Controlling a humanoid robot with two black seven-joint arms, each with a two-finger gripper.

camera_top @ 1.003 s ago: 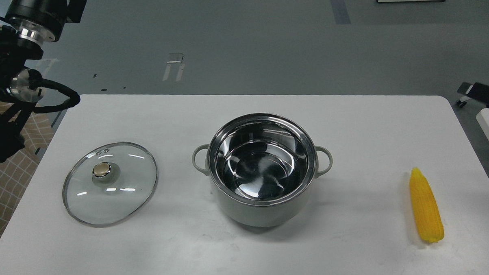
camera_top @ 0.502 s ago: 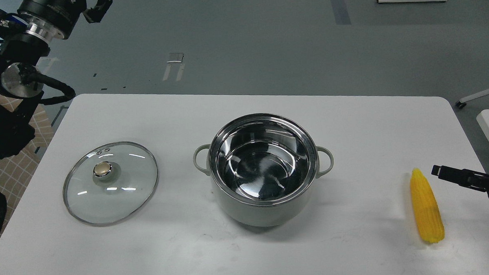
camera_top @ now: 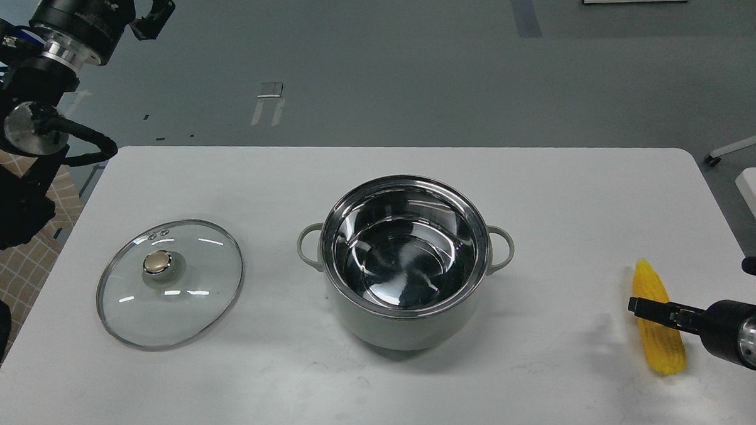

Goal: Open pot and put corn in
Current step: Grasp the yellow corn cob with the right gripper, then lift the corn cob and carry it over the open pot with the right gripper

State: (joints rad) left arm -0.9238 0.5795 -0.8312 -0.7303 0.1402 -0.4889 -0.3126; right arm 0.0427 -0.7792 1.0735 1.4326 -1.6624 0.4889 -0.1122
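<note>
Pot [camera_top: 408, 312] standing open at mid-table [camera_top: 376, 168], upright, steel inside bare and shiny, one loop handle out to each side. Lid [camera_top: 170, 284] lying flat on the table well left of the pot, gold knob [camera_top: 157, 263] up, apart from the pot.

Corn [camera_top: 657, 328] lying on the table near the right edge, well apart from the pot, pointed end toward the far side, blunt end toward the near side.

Right gripper [camera_top: 655, 309] reaching in from the right edge, low over the table, its dark tip lying across the middle of the corn as seen from the head. Only one thin finger [camera_top: 648, 307] to be made out there, so whether spread or closed cannot be told; whether touching the corn cannot be told either.

Left arm raised at the far left, off the table, above the floor. Left gripper [camera_top: 151, 9] at the top edge, partly cut off, dark and small, nowhere near lid or pot; fingers not told apart, so released or clenched cannot be told.
</note>
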